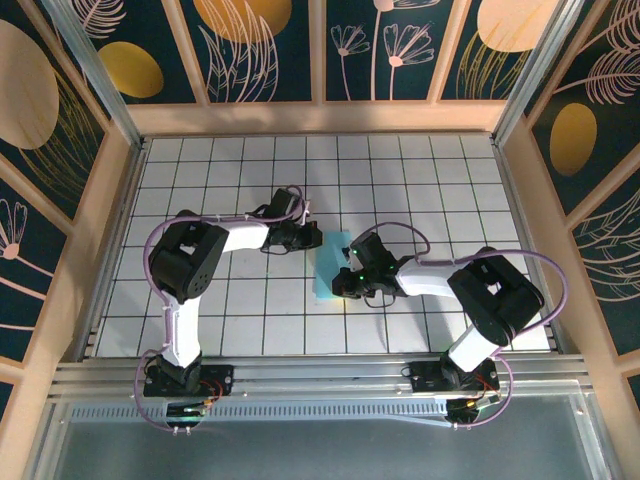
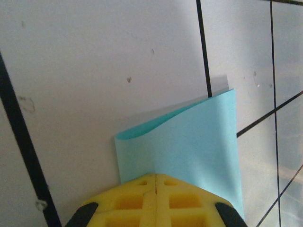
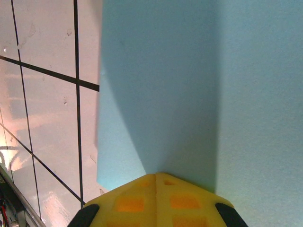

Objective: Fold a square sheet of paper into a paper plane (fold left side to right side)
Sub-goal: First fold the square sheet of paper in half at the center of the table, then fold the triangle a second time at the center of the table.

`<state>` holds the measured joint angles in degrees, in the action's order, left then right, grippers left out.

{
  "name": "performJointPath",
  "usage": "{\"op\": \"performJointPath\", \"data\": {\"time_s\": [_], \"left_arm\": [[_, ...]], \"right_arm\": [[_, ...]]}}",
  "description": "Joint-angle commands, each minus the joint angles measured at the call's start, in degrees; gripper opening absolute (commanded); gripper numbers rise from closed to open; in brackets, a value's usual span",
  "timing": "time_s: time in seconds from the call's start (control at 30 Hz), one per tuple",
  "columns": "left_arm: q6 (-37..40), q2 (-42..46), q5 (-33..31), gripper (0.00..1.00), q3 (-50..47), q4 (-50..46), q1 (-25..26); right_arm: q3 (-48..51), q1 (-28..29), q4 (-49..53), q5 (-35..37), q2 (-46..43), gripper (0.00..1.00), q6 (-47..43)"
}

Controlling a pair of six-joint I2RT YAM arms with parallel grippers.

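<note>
Left hand [image 2: 155, 178], right hand [image 3: 156, 177] clenched at the square sheet of paper [image 2: 189, 142], any pinch hidden.

Bright, even overhead light falling on the counter [image 1: 250, 310]. Warm glare showing on tiles [image 3: 47, 156], right wrist view. Broad shadow lying across the paper [image 3: 161, 94]. Left wrist view: far paper edge sharp.

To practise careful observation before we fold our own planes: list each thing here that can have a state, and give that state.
teal sheet of paper: folded over on itself, upper layer bowed up, fold not pressed flat.
left tool: shut, tips over the paper's near edge.
right tool: shut, tips over the paper.
</note>
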<state>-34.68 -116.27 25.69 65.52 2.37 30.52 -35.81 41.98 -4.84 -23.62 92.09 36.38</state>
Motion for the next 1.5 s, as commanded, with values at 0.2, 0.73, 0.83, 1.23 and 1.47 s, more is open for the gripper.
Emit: {"op": "performJointPath", "data": {"time_s": [0.2, 0.73, 0.83, 1.23, 1.47], "left_arm": [[1.45, -4.55, -5.58, 0.00, 5.79, 0.13, -3.71], [3.03, 3.02, -6.48, 0.00, 3.13, 0.09, -4.77], [1.70, 9.46, -4.84, 0.00, -3.46, 2.01, -4.68], [-7.49, 23.63, 1.02, 0.00, -21.94, 6.14, 3.55], [-7.47, 18.43, 1.76, 0.00, -18.71, 6.77, 5.59]], "right_arm": [[3.29, 0.04, 9.39, 1.44, 2.09, 0.00, -0.19], [4.16, 0.12, 4.97, -0.40, 1.62, 0.00, 2.40], [4.25, 0.21, 3.46, -0.73, 1.25, 0.00, 3.17], [3.16, 0.39, 3.41, 0.59, 2.48, 0.00, 2.41], [3.12, 0.39, 3.68, 0.63, 2.61, 0.00, 2.12]]}}
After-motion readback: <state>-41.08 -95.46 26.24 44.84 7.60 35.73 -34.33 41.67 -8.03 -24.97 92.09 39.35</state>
